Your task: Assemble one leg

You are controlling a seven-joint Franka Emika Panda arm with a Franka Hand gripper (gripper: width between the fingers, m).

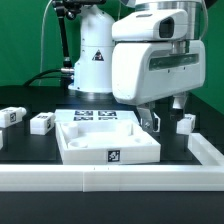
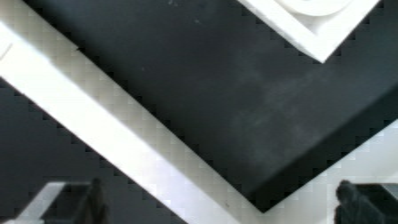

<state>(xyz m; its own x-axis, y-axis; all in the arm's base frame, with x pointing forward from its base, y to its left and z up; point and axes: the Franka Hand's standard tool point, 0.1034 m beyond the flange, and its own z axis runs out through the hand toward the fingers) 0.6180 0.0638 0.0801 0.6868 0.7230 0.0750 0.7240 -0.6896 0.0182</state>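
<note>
Four small white legs with black-and-white tags stand on the black table in the exterior view. Two are at the left (image 1: 12, 117) (image 1: 42, 123), one is partly hidden behind my gripper's left finger and one is at the right (image 1: 186, 123). My gripper (image 1: 163, 112) hangs low over the table between the big white tray-like piece (image 1: 72, 146) and the right leg, touching neither. In the wrist view its two dark fingers (image 2: 63, 202) stand far apart with only table and white wall between them, so the gripper (image 2: 214, 205) is open and empty. No leg shows in the wrist view.
The marker board (image 1: 95, 116) lies behind the tray. A raised white wall (image 1: 110, 180) borders the table's front and right; its corner (image 2: 160, 150) shows under the gripper. A white part's corner (image 2: 317, 22) lies beyond it.
</note>
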